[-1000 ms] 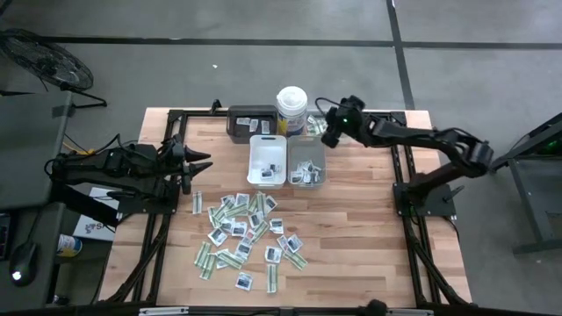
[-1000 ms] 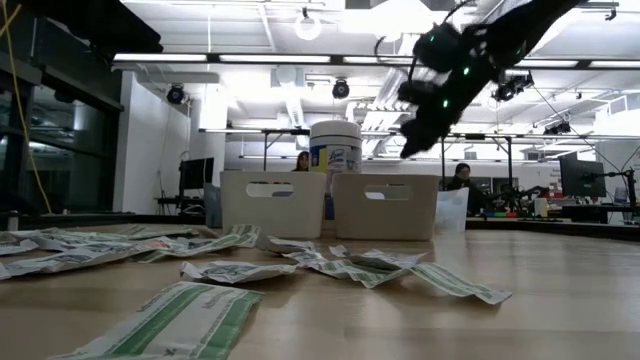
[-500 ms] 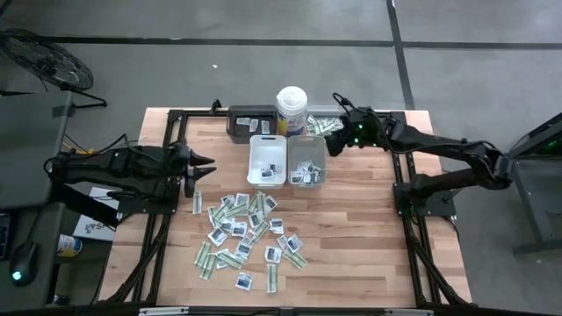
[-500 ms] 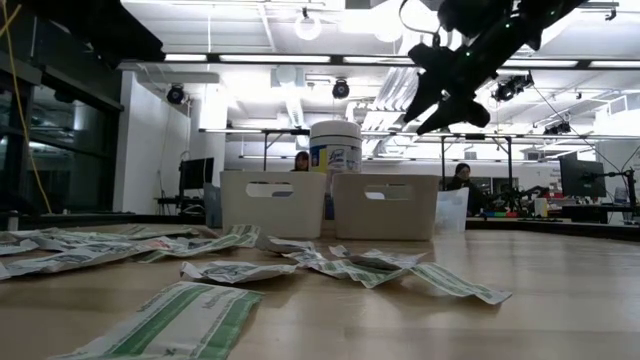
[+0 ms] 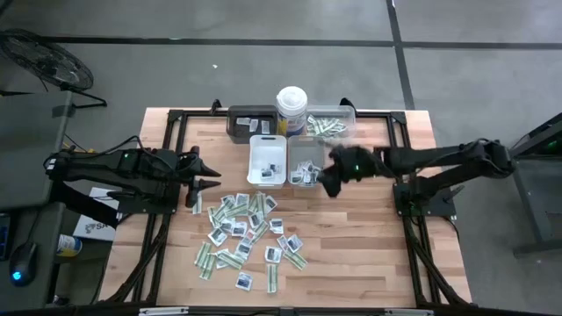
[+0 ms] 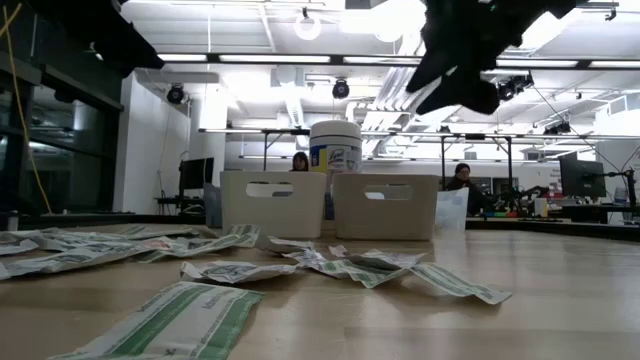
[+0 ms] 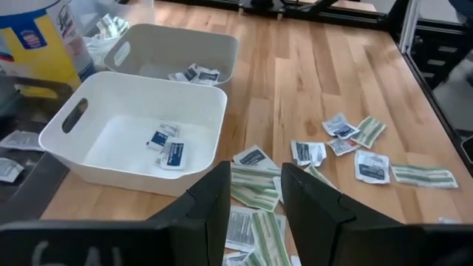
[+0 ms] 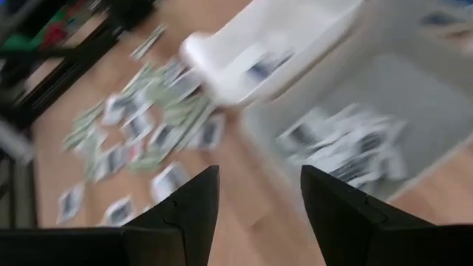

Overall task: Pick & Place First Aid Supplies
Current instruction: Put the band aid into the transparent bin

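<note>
From above, the first aid supplies (image 5: 244, 230) lie scattered on the surface (image 5: 369, 237), in front of the white tray (image 5: 267, 161). The right hand (image 5: 328, 182) hovers just right of the grey tray (image 5: 306, 163). The left hand (image 5: 204, 173) hovers left of the white tray. In each wrist view, fingers stand spread, empty.

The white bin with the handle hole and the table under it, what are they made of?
The white bin looks like smooth matte plastic: thin walls, rounded corners, a cut-out handle. The table looks like light wood: plank seams and grain lines run along it.
</note>
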Robot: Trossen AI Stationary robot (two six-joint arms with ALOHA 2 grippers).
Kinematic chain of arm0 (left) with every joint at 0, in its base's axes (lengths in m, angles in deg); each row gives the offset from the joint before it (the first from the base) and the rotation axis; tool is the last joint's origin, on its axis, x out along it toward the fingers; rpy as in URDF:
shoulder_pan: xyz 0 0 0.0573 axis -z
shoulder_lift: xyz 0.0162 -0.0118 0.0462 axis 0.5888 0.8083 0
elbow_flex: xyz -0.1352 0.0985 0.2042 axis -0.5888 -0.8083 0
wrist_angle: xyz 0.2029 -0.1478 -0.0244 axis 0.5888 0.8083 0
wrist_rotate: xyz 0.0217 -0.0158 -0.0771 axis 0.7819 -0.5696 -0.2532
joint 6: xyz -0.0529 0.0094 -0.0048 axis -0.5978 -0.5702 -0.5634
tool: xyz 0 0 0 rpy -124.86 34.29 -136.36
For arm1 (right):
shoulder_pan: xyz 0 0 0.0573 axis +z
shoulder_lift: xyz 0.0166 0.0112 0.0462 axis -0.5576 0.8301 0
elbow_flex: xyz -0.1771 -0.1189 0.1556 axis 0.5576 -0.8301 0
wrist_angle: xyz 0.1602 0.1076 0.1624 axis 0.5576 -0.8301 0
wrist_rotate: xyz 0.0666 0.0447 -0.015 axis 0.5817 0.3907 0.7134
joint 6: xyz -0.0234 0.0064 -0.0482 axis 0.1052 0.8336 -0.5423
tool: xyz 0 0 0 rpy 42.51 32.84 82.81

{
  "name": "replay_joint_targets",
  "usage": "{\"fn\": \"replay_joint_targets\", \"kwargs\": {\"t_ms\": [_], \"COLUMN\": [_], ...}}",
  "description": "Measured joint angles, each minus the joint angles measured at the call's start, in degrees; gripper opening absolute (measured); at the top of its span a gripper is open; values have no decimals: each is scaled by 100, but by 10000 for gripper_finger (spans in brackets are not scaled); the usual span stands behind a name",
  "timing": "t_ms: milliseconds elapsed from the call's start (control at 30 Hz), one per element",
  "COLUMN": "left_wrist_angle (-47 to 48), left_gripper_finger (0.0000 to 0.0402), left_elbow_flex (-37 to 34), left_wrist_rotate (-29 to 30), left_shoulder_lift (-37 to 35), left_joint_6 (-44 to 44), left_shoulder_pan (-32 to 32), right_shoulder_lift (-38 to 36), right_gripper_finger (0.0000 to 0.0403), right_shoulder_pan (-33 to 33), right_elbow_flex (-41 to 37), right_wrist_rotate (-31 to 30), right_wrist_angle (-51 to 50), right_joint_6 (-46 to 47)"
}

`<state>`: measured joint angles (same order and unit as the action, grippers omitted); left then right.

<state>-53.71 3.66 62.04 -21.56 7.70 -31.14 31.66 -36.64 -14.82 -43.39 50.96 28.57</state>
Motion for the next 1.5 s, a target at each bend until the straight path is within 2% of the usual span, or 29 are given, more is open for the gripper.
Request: {"fn": "replay_joint_targets", "kwargs": {"t_ms": [167,367,533,733,1033,1133,1333,1500], "left_wrist_angle": [0,-4,-4,-2,0,0,161,340], "left_gripper_finger": [119,119,119,119,119,119,119,119], "left_elbow_flex": [-1,-1,-1,-1,1,0,0,-1], "left_wrist_rotate": [-165,-293,-357,-628,-760,-764,-778,-780], "left_shoulder_lift": [-1,-1,-1,-1,-1,-1,-1,1], "left_joint_6": [50,199,200,200,200,200,295,303], "left_shoulder_pan": [0,0,-2,-2,-2,-1,-2,-1], "right_shoulder_lift": [155,725,1585,2916,4321,4524,4762,4817], "right_gripper_finger": [185,183,181,181,181,181,181,181], "right_shoulder_pan": [1040,2237,2730,2969,3106,3106,3131,3170], "right_elbow_flex": [0,0,75,1079,2799,3005,3034,3034], "right_wrist_rotate": [52,87,44,232,167,182,599,550], "right_wrist_angle": [92,549,1543,1360,-262,-602,-765,-721], "right_joint_6": [-53,-1489,-1886,-2831,-4716,-4966,-5496,-5761]}}
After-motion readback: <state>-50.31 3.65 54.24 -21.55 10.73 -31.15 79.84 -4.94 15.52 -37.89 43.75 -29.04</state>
